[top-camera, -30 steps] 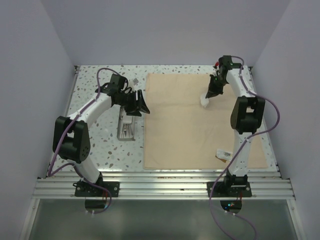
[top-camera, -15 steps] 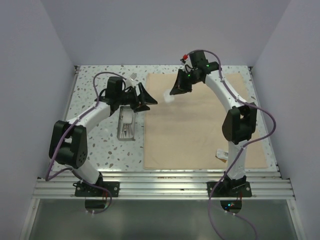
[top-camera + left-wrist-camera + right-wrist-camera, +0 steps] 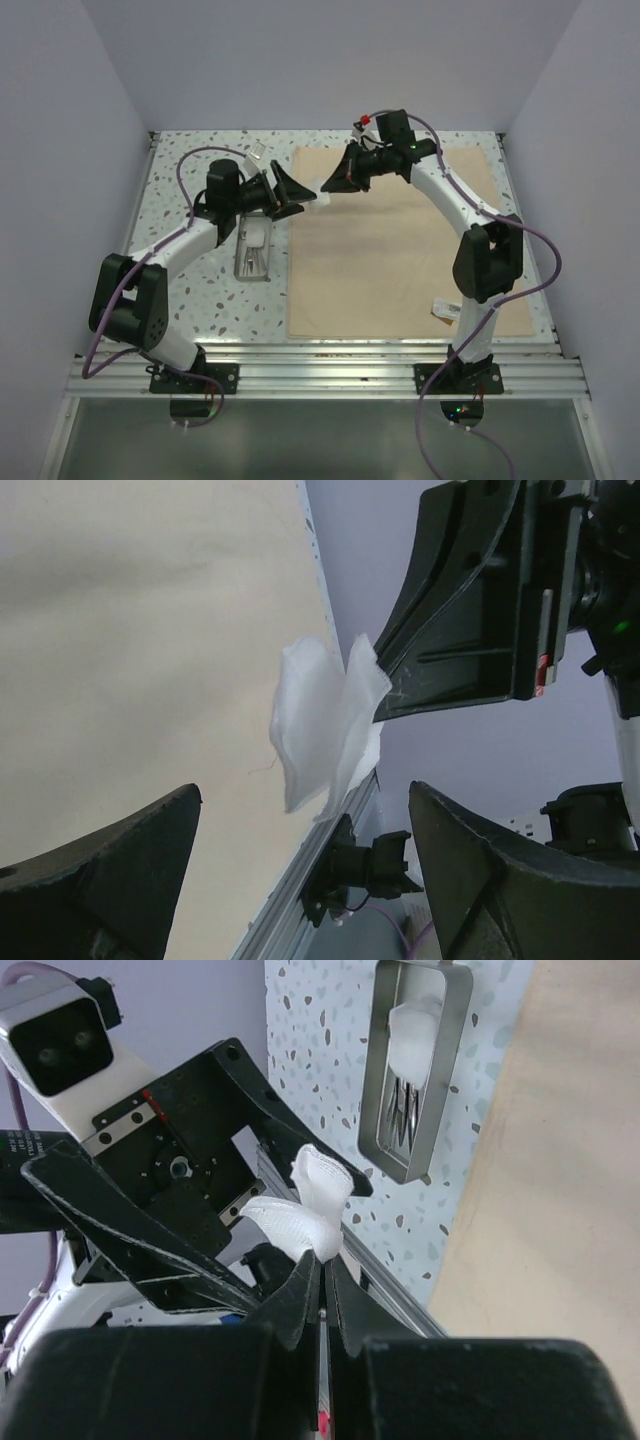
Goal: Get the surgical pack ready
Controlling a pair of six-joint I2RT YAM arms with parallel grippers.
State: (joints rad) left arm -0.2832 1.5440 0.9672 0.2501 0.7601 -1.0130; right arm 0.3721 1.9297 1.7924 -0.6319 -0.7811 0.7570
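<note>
My right gripper is shut on a white gauze square and holds it in the air over the far left edge of the tan cloth sheet. In the right wrist view the gauze sticks out past my shut fingertips. My left gripper is open, its jaws wide on either side of the gauze without touching it. The grey metal tray lies left of the cloth. It holds another gauze and steel instruments. A small white packet lies on the cloth's near right.
The speckled tabletop shows at the far left. Walls close in on three sides. A metal rail runs along the near edge, behind the arm bases.
My right arm swung left across the cloth, carrying the gauze from the far right to the cloth's left edge. My left gripper turned towards it, and its open jaws now flank the gauze.
</note>
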